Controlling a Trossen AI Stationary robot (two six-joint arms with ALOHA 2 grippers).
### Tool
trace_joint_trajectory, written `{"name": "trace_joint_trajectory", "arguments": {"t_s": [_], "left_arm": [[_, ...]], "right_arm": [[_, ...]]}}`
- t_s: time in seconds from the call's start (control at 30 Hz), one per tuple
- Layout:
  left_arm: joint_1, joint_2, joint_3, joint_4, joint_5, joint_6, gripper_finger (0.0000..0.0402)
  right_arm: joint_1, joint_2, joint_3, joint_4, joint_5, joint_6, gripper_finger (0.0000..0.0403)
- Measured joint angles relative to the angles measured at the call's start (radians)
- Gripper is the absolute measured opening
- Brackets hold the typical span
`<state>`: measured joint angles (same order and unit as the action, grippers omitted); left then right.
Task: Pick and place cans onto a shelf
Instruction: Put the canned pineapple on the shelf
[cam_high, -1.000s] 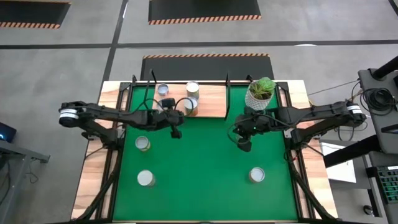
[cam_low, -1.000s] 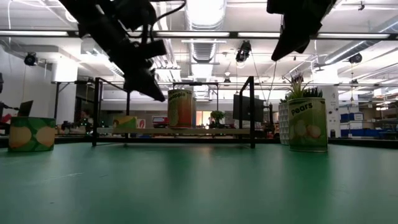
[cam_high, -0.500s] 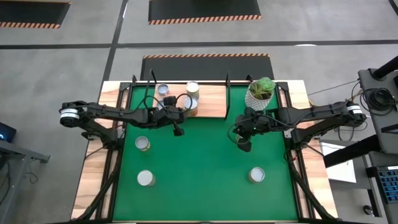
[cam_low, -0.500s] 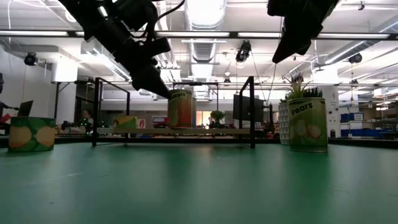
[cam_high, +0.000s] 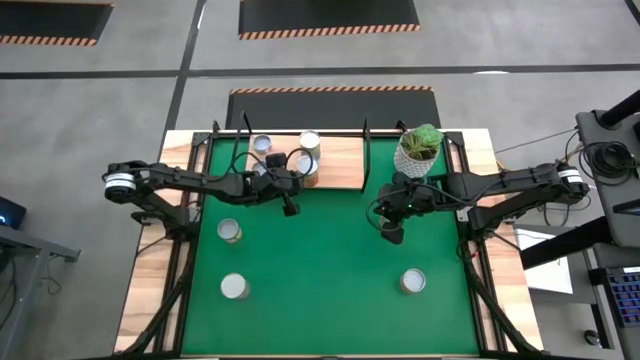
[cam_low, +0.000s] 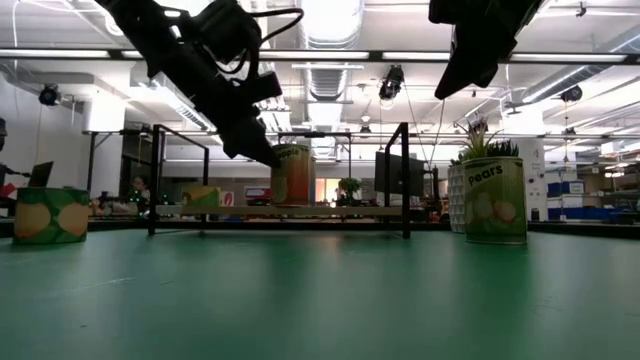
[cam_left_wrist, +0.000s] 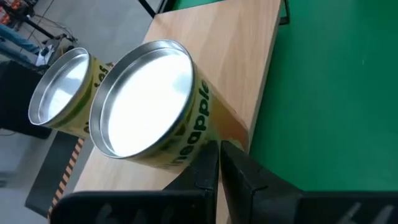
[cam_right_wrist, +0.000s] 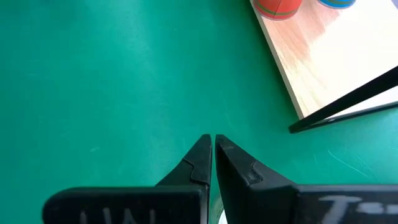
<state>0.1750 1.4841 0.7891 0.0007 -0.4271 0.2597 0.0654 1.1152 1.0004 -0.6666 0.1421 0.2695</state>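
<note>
cans (cam_high: 307, 165) on shelf (cam_high: 340, 160) | plant pot (cam_high: 418, 150) beside | left end effector (cam_left_wrist: 219, 152) closed

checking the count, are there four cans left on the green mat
No, the high view shows three cans on the green mat: one, another and a third; the rest stand on the shelf.

Cans (cam_left_wrist: 146, 102) shiny metal tops, glossy paper labels; shelf (cam_left_wrist: 239, 50) smooth light wood, thin black metal frame; mat (cam_right_wrist: 106, 81) matt green; fingers (cam_left_wrist: 245, 177) matt black plastic
</note>
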Motion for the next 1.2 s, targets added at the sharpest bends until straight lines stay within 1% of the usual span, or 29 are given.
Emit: {"name": "trace_joint_trajectory", "arguments": {"t_s": [0.3,0.47,0.6,0.7,0.8,0.97,1.07,1.2], "left_arm": [[-0.001,-0.001,0.0,0.061,0.0,0.009,0.0],[-0.008,-0.024,0.0,-0.014,-0.003,0.029,0.0],[0.009,-0.032,-0.005,-0.083,-0.063,0.039,0.0],[0.034,-0.015,-0.016,-0.036,-0.079,0.045,0.0],[0.042,0.0,-0.018,-0.015,-0.057,0.044,0.0],[0.043,0.002,-0.018,0.018,-0.053,0.043,0.0],[0.043,0.002,-0.018,0.032,-0.053,0.039,0.0],[0.043,0.002,-0.018,0.024,-0.053,0.034,0.0]], "right_arm": [[0.0,0.0,0.0,0.0,0.0,0.0,0.0009],[0.0,0.0,0.0,-0.001,0.0,0.0,0.0009],[0.0,0.0,0.0,-0.01,-0.001,0.008,0.0009],[0.0,0.0,0.0,-0.032,0.0,0.024,0.0009],[0.0,0.0,0.0,-0.058,-0.001,0.035,0.0009],[0.0,0.0,0.0,-0.09,-0.001,0.045,0.0011],[0.0,0.0,0.0,-0.099,-0.002,0.046,0.0026],[0.0,0.0,0.0,-0.142,-0.002,0.055,0.0075]]}}
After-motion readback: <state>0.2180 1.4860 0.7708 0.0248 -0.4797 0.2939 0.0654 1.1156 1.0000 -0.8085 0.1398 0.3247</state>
